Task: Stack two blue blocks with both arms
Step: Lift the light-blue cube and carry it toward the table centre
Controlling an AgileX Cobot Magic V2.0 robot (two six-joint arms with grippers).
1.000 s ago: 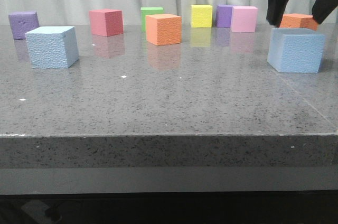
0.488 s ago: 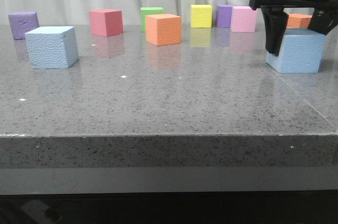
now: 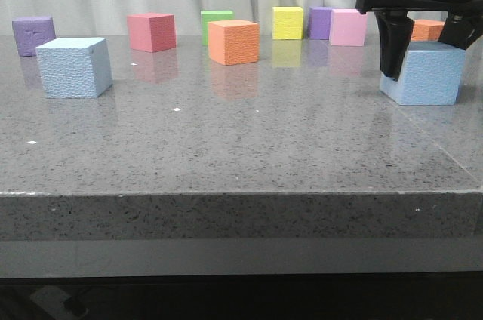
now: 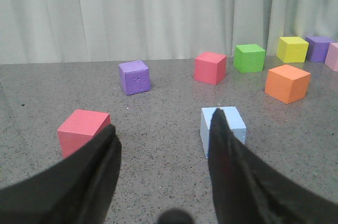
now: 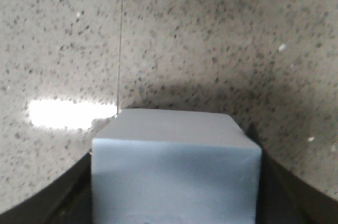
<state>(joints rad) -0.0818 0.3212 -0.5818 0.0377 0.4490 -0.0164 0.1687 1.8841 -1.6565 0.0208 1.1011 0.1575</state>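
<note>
Two light sky-blue blocks sit on the grey stone table. One blue block [image 3: 73, 69] is at the far left; it also shows in the left wrist view [image 4: 230, 123], partly behind one finger. The other blue block [image 3: 426, 78] is at the far right and rests on the table. My right gripper [image 3: 423, 60] has come down over it, with a dark finger pressed against each side; in the right wrist view the block [image 5: 174, 150] fills the space between the fingers. My left gripper [image 4: 163, 123] is open and empty, short of the left block, and out of the front view.
Smaller cubes stand along the back: purple [image 3: 33, 34], red [image 3: 152, 31], green [image 3: 216, 22], orange [image 3: 233, 41], yellow [image 3: 287, 23], purple [image 3: 321, 23], pink [image 3: 349, 27], orange [image 3: 426, 29]. A red cube [image 4: 82, 129] is by my left finger. The table's front edge [image 3: 226, 193] is near.
My right gripper came down from above the right blue block until its fingers stood on either side of it, then closed slightly against it. The block has not moved.
</note>
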